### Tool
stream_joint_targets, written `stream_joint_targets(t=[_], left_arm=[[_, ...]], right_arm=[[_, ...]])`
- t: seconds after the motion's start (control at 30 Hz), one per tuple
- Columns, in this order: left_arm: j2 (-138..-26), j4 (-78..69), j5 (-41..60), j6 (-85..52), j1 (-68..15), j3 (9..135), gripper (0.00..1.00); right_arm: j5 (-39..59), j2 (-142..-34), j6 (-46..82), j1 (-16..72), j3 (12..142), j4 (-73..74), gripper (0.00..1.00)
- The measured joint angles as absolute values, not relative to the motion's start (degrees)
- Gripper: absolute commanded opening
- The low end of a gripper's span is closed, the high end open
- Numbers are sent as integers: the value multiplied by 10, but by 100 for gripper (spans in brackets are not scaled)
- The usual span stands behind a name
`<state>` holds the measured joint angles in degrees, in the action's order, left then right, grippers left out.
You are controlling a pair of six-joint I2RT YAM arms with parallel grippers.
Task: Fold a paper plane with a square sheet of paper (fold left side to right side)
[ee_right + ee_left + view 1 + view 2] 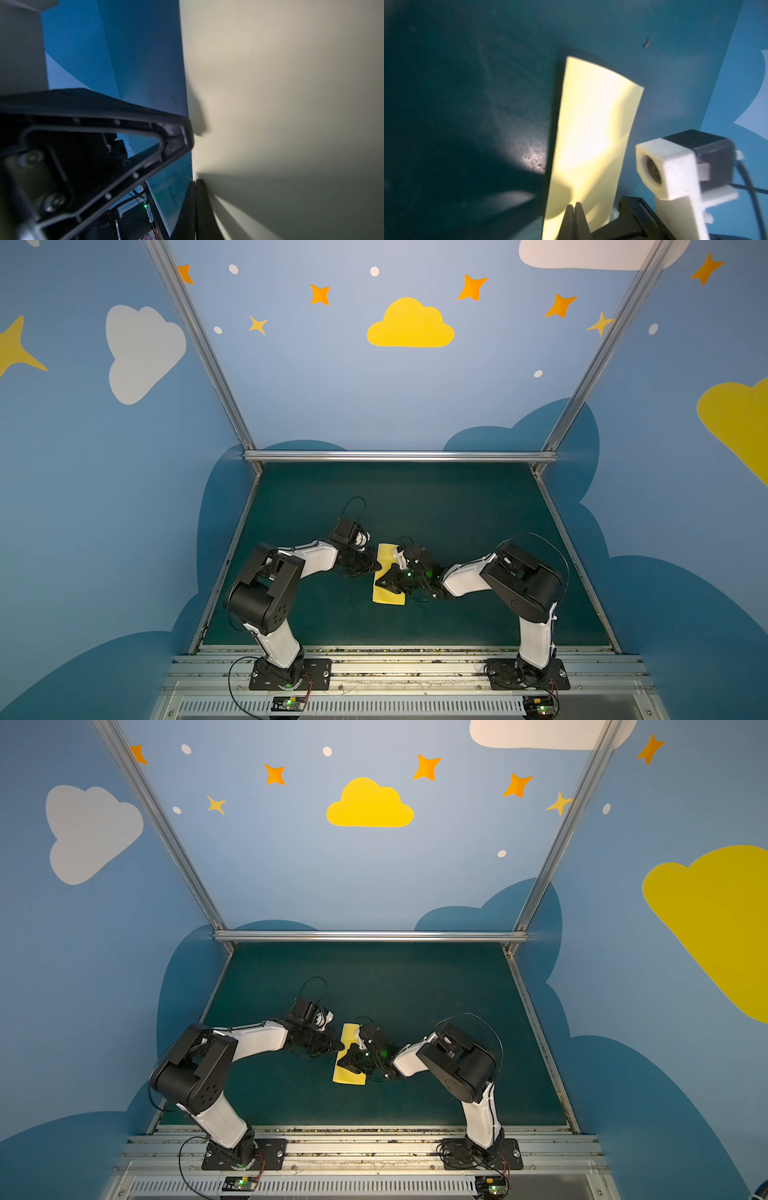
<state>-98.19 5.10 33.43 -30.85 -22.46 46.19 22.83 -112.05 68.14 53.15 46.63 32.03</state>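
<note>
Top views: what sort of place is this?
Probably a purpose-built robot test booth: blue walls painted with clouds and stars, aluminium frame rails, and a green table with the left arm and right arm mounted at its front edge.

On the bench [457, 510], near the middle: paper [386, 596]; left pincer [372, 569] at its left edge, right pincer [380, 583] over it from the right

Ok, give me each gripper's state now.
Left gripper: closed, tips on the folded pale yellow paper sheet; a pinch cannot be told.
Right gripper: closed, tips at the sheet's edge; pinch unclear.
</note>
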Motion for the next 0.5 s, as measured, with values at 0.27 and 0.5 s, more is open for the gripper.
stream_joint_targets(t=[0.27, 0.5], left_arm=[[-1012, 39, 327, -308, -214, 482, 4], [-1069, 44, 338, -300, -195, 549, 4]], right_arm=[[227, -1120, 681, 531, 466, 320, 0], [227, -1120, 681, 531, 466, 321, 0]])
